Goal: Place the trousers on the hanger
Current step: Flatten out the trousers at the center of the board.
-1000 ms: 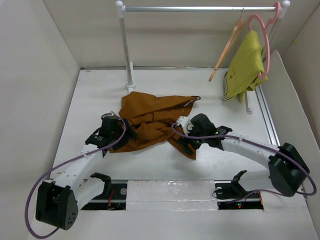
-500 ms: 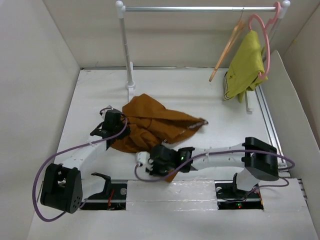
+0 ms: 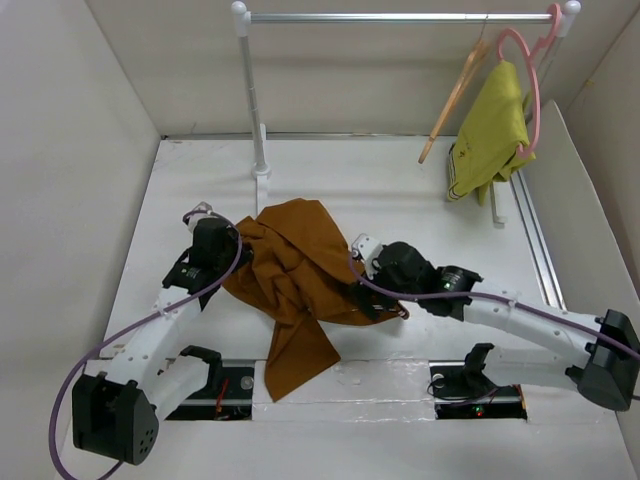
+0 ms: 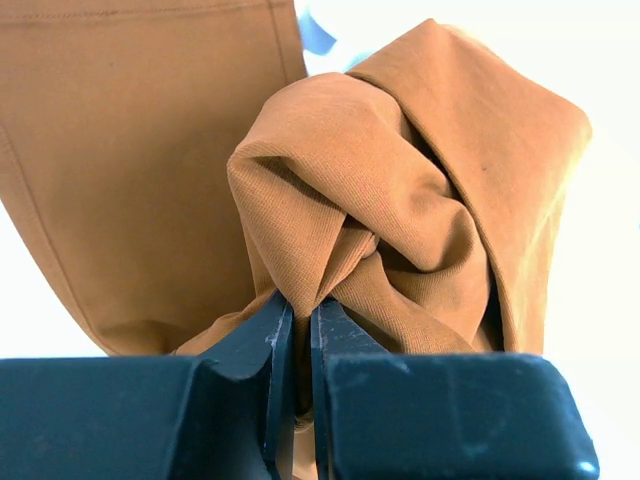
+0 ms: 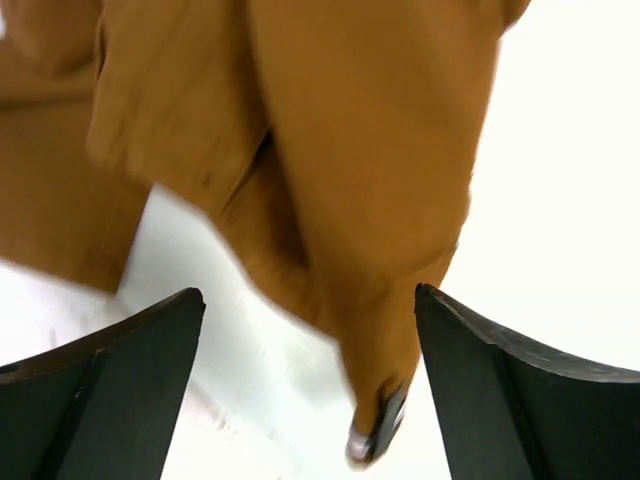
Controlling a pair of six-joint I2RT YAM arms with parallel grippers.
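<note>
The left hand [image 4: 298,325] is squeezed down to a narrow slit on a bunched fold of the trousers [image 3: 300,275]. The cloth is caught between its dark fingers [image 4: 262,360] and rises just ahead of them in a twisted knot, with a flatter panel off to that hand's left. The right hand [image 5: 310,295] is spread wide and holds nothing. Rust-brown cloth lies ahead of it and in the gap between its two fingers, apart from both of them, with bare white worktop [image 3: 380,190] showing beneath. From above, the trousers sit in a crumpled heap between the two hands, the left hand at one side of the heap and the right hand at the other. One leg trails back toward the arm bases and ends between them. The hanger [image 3: 455,95] is well apart from both hands, far beyond the right one. It hangs tilted from the rail [image 3: 400,17], just beside a pink hanger [image 3: 530,80] that carries a yellow-green garment [image 3: 495,130].
</note>
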